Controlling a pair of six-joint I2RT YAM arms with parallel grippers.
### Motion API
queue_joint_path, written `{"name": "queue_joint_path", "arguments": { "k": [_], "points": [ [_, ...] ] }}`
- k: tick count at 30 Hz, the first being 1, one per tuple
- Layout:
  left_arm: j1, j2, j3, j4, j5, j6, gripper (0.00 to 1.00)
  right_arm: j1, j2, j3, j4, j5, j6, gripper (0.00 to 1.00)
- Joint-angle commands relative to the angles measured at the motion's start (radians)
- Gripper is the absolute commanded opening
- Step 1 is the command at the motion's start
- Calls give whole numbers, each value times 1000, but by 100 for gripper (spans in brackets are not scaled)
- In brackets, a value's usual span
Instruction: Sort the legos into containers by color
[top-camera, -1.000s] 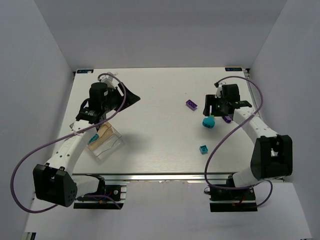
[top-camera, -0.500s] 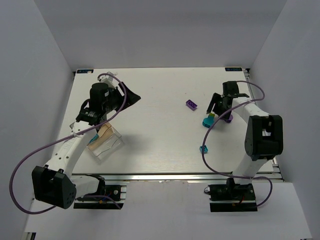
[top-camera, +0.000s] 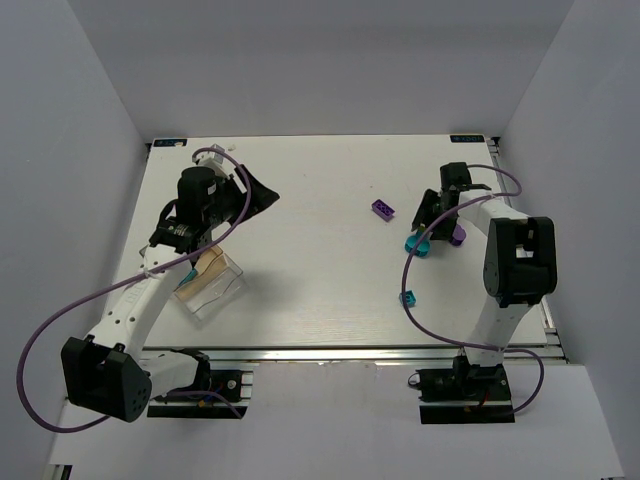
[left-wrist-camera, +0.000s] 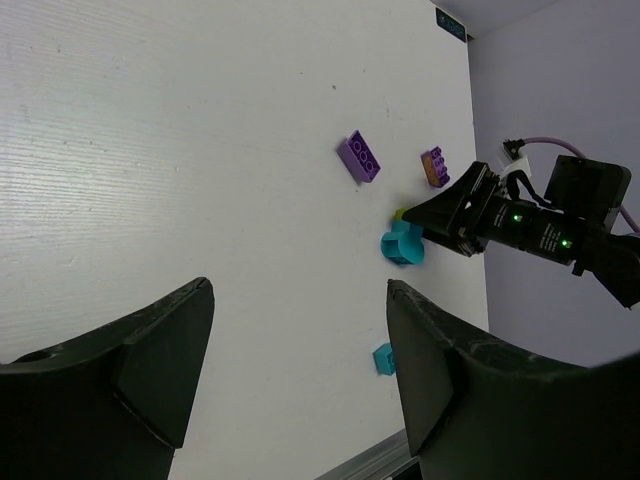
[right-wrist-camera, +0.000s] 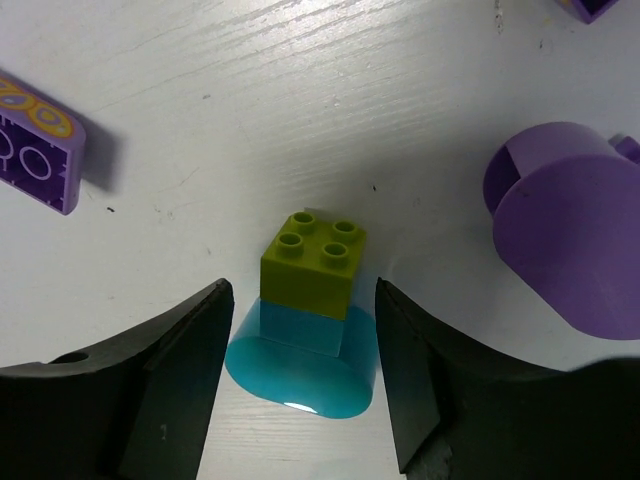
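In the right wrist view a lime green lego (right-wrist-camera: 310, 262) sits stacked on a rounded cyan lego (right-wrist-camera: 300, 368). My right gripper (right-wrist-camera: 302, 285) is open and straddles this stack, with a gap on each side. A rounded purple lego (right-wrist-camera: 565, 240) lies just to the right and a purple tile (right-wrist-camera: 35, 140) to the left. From above, the right gripper (top-camera: 425, 230) is down at the cyan lego (top-camera: 415, 244). A purple brick (top-camera: 382, 208) and a small cyan brick (top-camera: 407, 298) lie nearby. My left gripper (top-camera: 257, 190) is open and holds nothing. It hangs beyond the clear container (top-camera: 215, 290).
The left wrist view looks across the white table (left-wrist-camera: 200, 150) to the purple brick (left-wrist-camera: 360, 158), a purple piece with an orange face (left-wrist-camera: 435, 166), the cyan lego (left-wrist-camera: 403, 243) and the right arm (left-wrist-camera: 540, 225). Grey walls enclose the table.
The right arm has swung round and come down, so its fingers now straddle the green-and-cyan stack and stand a little narrower. The left gripper barely moved.
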Motion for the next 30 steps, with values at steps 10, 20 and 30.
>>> {"name": "queue_joint_path", "arguments": {
  "k": [10,20,30],
  "points": [
    [-6,-37,-25,23,19,-5,79,-5,3,45,25,-20,-34,30],
    [-47,-57,-219,436,288,-167,98,15,-154,61,179,-379,-109,0],
    [-235,33,-145,470,201,-94,98,110,-260,35,403,-562,64,0]
  ]
}}
